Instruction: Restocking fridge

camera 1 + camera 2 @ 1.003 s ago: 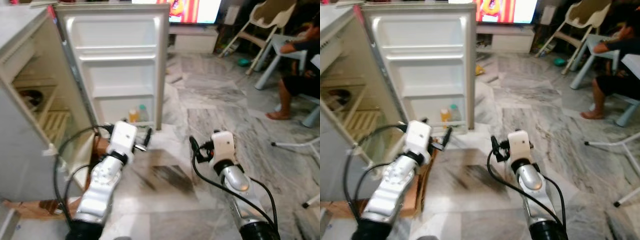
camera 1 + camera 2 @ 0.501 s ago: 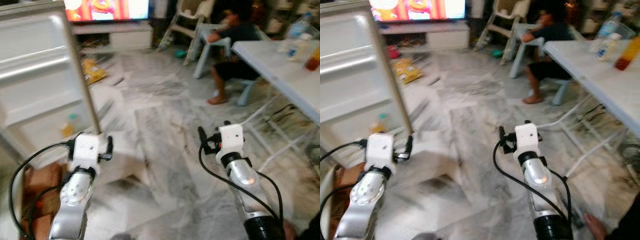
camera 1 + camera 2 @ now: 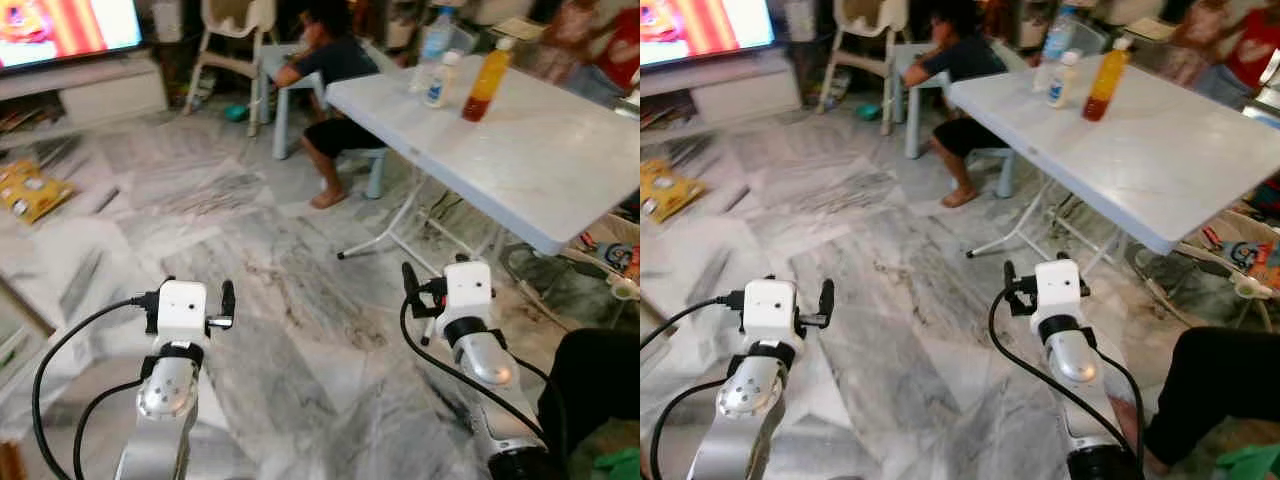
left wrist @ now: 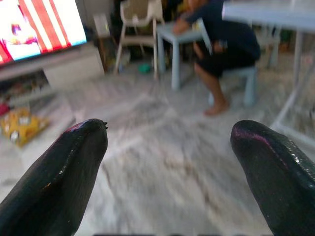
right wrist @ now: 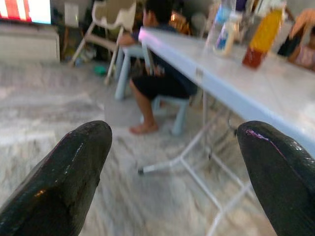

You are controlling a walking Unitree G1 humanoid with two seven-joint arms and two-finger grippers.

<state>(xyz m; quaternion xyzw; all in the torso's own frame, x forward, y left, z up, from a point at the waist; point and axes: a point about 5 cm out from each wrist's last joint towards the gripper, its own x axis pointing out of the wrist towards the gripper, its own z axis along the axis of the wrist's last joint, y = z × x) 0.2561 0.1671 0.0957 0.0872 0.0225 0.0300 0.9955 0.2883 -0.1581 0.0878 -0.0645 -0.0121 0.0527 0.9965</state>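
Nearest, at six o'clock, two silver arms reach forward over a grey-veined marble floor (image 3: 300,330). The left gripper (image 4: 170,162) sits at about seven o'clock, its two black fingers spread wide with nothing between them. The right gripper (image 5: 182,172) sits at about five o'clock, its fingers likewise apart and empty. Both are carried low and level, probably so they are ready to pick something up.

Farther out, at two o'clock, stands a white folding table (image 3: 520,150), raised on thin metal legs. Near its far edge, close together, stand the likely stock for the fridge: an orange juice bottle (image 3: 480,78), a small white bottle (image 3: 436,82) and a clear water bottle (image 3: 437,33). They are upright and well apart from both grippers. The fridge itself cannot be made out from here.

At twelve o'clock a person (image 3: 330,70) sits on a pale blue chair beside the table. Behind them stands a cream high chair (image 3: 232,28). At ten o'clock a lit television (image 3: 60,28) rests on a low white cabinet, with a yellow snack bag (image 3: 30,190) lying on the floor nearby.
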